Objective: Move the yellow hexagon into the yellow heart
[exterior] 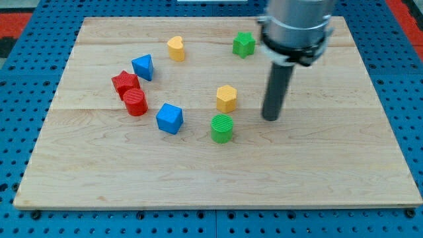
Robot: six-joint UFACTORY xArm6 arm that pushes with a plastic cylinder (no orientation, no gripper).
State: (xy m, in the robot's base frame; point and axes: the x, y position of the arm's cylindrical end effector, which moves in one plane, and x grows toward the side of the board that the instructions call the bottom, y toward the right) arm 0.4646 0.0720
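Green cylinder (223, 128) lower centre; yellow hexagon (226, 98) just above. My tip (270, 118) right of hexagon, apart, grasping nothing. Yellow heart (176, 47) upper left of hexagon.

Block count, eight on the wooden board (344, 165)
Yellow 2: hexagon (226, 98), heart (176, 48). Blue 2 (169, 118) (143, 67). Red 2 (125, 82) (135, 102). Green 2 (223, 128) (243, 44).

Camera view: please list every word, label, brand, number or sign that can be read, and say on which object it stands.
None: no readable text appears anywhere. The wooden board, the coloured blocks such as the yellow hexagon and the yellow heart, and the arm above my tip carry no letters, numbers or signs.
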